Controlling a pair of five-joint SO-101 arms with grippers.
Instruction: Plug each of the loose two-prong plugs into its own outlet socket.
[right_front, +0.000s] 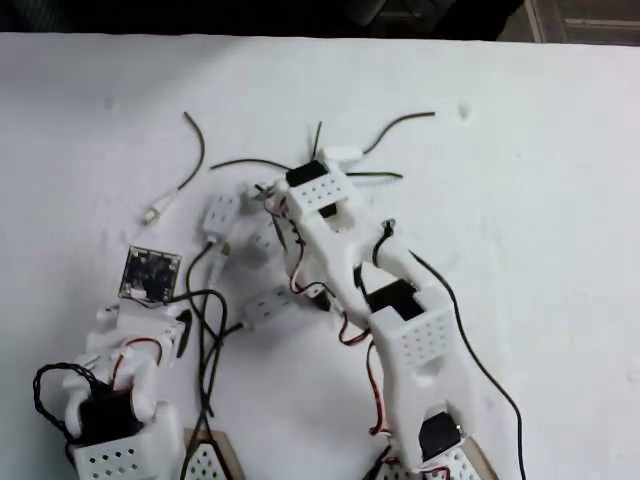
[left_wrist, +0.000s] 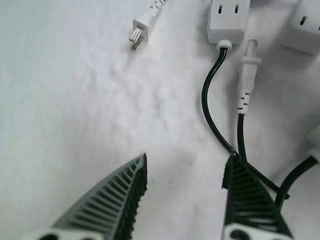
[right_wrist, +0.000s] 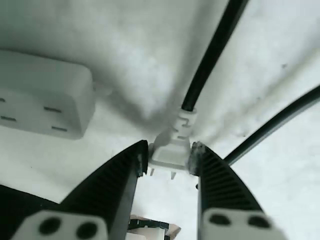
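My right gripper (right_wrist: 169, 162) is shut on a white two-prong plug (right_wrist: 171, 149), whose black cord (right_wrist: 212, 55) runs away over the table. A white outlet socket (right_wrist: 42, 102) lies close beside that plug. From above, the right arm reaches to the table's middle, with its gripper (right_front: 268, 197) among the sockets. My left gripper (left_wrist: 185, 190) hangs open above bare table. Beyond it lie a loose white plug (left_wrist: 142, 27), a socket (left_wrist: 227, 20) on a black cord, and a second plug (left_wrist: 248, 65) beside that cord.
From above, one loose plug (right_front: 155, 212) lies left of a socket (right_front: 220, 210); another socket (right_front: 265, 305) lies nearer the arms. Black cords (right_front: 205, 320) cross between the arms. A further socket (left_wrist: 305, 25) sits near the left gripper. The white table (right_front: 540, 150) is bare at right.
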